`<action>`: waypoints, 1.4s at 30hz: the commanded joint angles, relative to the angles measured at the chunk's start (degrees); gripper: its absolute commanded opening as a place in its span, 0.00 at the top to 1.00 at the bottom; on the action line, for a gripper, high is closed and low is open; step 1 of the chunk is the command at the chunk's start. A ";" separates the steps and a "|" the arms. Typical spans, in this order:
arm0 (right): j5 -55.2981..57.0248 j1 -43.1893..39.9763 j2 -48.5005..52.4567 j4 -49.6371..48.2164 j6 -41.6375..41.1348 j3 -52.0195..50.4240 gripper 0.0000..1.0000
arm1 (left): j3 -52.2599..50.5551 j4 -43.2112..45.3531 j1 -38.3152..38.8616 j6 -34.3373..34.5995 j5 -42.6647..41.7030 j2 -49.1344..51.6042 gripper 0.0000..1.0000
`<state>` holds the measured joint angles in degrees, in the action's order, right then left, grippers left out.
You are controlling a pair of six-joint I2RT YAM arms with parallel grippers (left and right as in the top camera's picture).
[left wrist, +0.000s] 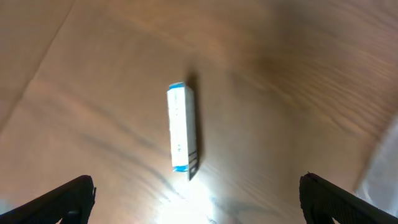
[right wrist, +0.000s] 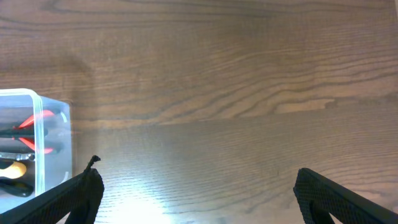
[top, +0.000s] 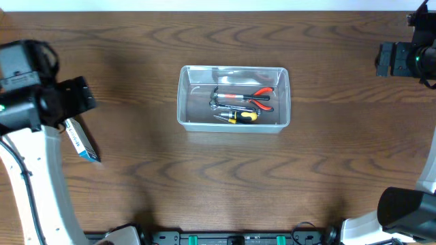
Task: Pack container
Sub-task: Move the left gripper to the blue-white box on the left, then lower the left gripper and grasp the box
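Note:
The container (top: 182, 102), a clear plastic bin, stands at the middle of the table. Inside it lie red-handled pliers (top: 255, 96), a grey metal tool (top: 216, 100) and a yellow-and-black screwdriver (top: 240, 116). My left gripper (top: 70, 107) hangs open at the far left over a small blue-and-white box (top: 82, 141). In the left wrist view the box (left wrist: 181, 127) lies flat on the wood, apart from both fingers (left wrist: 73, 194), and my left gripper (left wrist: 196, 186) holds nothing. My right gripper (top: 393, 60) is open at the far right. Its wrist view shows the container's corner (right wrist: 55, 140) to the left of the gripper (right wrist: 196, 183).
Bare brown wood surrounds the container on all sides. The arm bases (top: 381, 214) sit along the front edge of the table.

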<state>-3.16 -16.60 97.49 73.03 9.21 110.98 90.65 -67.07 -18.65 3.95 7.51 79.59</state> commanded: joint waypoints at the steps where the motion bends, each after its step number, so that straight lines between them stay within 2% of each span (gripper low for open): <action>1: -0.52 -0.20 0.02 -0.13 -1.01 -0.17 0.01 | -1.81 -0.22 -4.07 5.01 -1.03 2.86 0.02; 9: -0.52 -0.20 0.02 -0.17 -0.98 -0.17 0.01 | -2.47 0.57 -9.57 5.40 -1.05 13.14 0.02; 18: -0.48 -0.20 0.02 -0.20 -0.48 -0.17 0.01 | -4.26 4.79 -10.38 3.37 -5.03 23.43 0.02; 23: -0.26 -0.20 0.02 -0.17 -0.37 -0.17 0.01 | -9.68 11.32 -10.38 1.07 -5.66 24.57 0.02; 28: -0.26 -0.20 0.02 -0.17 -0.37 -0.17 0.01 | -14.36 16.81 -10.36 -4.37 -8.76 24.59 0.02; 35: -0.26 -0.20 0.02 0.11 -0.37 -0.17 0.01 | -19.50 23.93 -10.38 -4.33 -8.83 25.33 0.02; 42: -0.26 -0.20 0.02 0.26 -0.37 -0.17 0.01 | -20.28 25.35 -10.38 -4.07 -8.81 27.85 0.02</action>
<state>-3.18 -16.60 97.49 73.23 9.23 110.98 70.67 -41.85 -28.84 0.27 -1.13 105.84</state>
